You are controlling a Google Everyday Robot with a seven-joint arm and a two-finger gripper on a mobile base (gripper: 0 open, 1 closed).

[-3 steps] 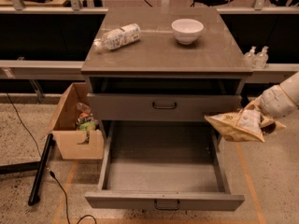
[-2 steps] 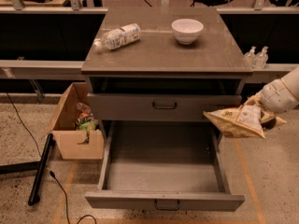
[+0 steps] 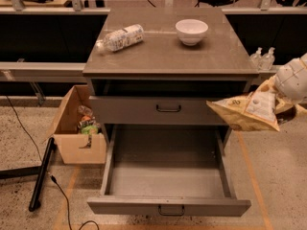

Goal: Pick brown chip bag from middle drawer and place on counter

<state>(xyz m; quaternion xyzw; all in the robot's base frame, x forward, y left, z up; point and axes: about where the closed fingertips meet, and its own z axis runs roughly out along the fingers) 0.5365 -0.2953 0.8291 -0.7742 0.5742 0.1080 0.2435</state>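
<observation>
1. Box [image 3: 72, 145] on the floor, far left of the gripper and lower.
2. Bottle [image 3: 120, 37] lying on its side on the table [image 3: 168, 59], up and far left of the gripper.
3. Drawer [image 3: 168, 176] pulled out, below-left of the gripper.
4. Bowl [image 3: 192, 31] upright on the table, up-left of the gripper, apart from the bottle.
5. Bag [image 3: 247, 111] in the air, out of the drawer, sticking out left from the gripper, just off the table's right side and below its top.
6. Gripper [image 3: 286, 110] at far right, clamped on the bag's right end.
</observation>
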